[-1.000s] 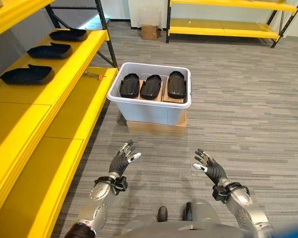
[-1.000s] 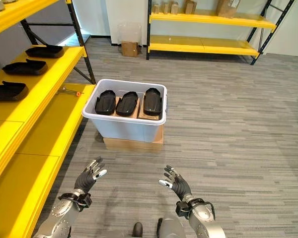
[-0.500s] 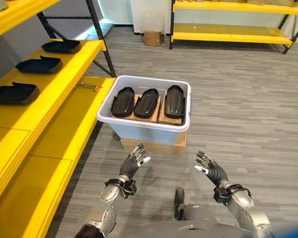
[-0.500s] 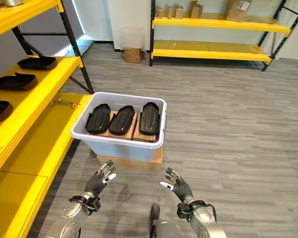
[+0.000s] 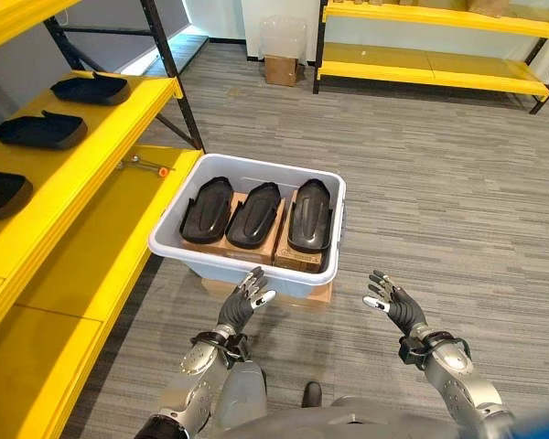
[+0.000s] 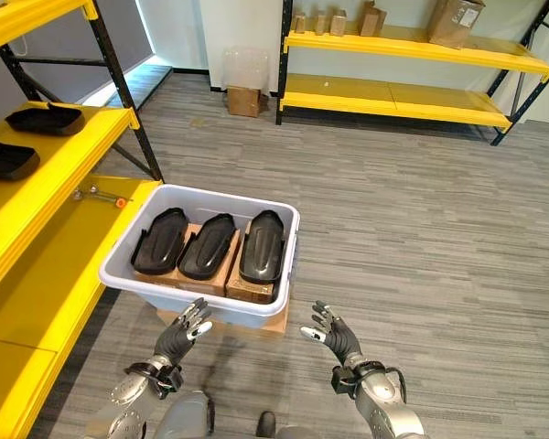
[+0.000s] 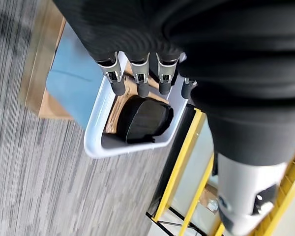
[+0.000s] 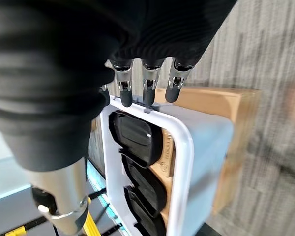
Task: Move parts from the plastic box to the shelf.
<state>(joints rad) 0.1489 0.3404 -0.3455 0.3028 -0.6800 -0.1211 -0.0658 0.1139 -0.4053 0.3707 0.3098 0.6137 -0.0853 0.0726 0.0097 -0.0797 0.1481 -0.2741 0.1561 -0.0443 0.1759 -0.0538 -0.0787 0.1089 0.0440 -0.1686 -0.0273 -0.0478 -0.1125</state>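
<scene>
Grey floor [image 5: 439, 210] (yellow shelf [image 5: 91, 210]); plastic box [image 5: 247, 265]

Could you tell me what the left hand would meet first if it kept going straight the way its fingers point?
Most likely the near wall of the plastic box: the open left hand sits just short of it, fingers aimed at its rim, though depth is hard to judge.

We count three black parts [image 5: 259, 212] in one plastic box [image 5: 220, 266] | three more black parts [image 5: 38, 130] on the yellow shelf [image 5: 91, 155] | one cardboard base [image 5: 265, 291] under the box | one small cardboard carton [image 5: 277, 69] by the far shelves [image 5: 421, 69]
</scene>
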